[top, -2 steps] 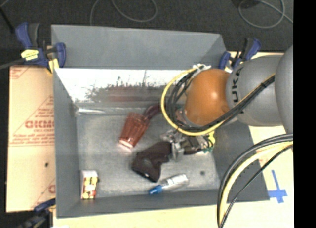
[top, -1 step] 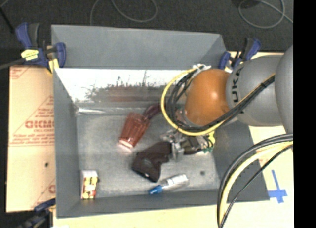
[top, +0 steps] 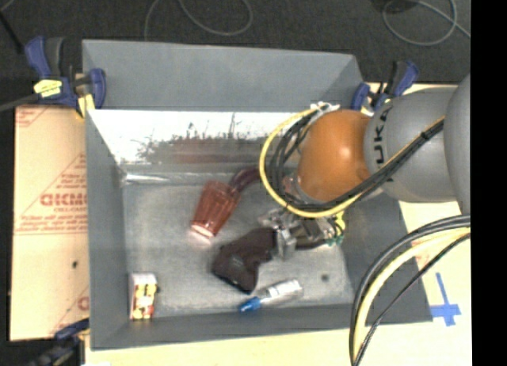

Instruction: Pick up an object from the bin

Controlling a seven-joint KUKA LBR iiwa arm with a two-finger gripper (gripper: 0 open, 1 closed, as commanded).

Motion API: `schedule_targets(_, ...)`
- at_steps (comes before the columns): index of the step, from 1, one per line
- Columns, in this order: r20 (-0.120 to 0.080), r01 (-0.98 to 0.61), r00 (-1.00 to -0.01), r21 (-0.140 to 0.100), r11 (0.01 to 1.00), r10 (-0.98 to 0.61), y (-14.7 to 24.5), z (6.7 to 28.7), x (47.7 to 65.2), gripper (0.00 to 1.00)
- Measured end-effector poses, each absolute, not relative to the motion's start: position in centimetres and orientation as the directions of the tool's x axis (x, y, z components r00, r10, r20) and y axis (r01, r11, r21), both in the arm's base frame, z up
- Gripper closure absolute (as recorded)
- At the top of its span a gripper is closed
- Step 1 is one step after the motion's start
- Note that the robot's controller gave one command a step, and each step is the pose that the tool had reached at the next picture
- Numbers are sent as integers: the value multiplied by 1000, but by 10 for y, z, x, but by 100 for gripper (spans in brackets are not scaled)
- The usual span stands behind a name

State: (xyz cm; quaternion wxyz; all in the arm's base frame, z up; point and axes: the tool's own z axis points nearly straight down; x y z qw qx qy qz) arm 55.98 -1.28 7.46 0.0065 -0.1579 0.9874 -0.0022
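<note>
I cannot tell whether my gripper is spread or pressed together. The dark lump lies just beside it, down and to the view's left, its long axis slanting up toward my gripper. The red cup lies farther off, up-left.

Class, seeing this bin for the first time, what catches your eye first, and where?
The arm's orange wrist cover looms over the right side of the bin, its gripper low beside a dark brown lump near the middle. Next to it a red see-through cup lies on its side; a small yellow-and-red box sits in the near-left corner.
</note>
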Motion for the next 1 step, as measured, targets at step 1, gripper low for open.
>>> schedule_targets(1,-5,-311,-951,-4,951,-311,-13,94,558,100)
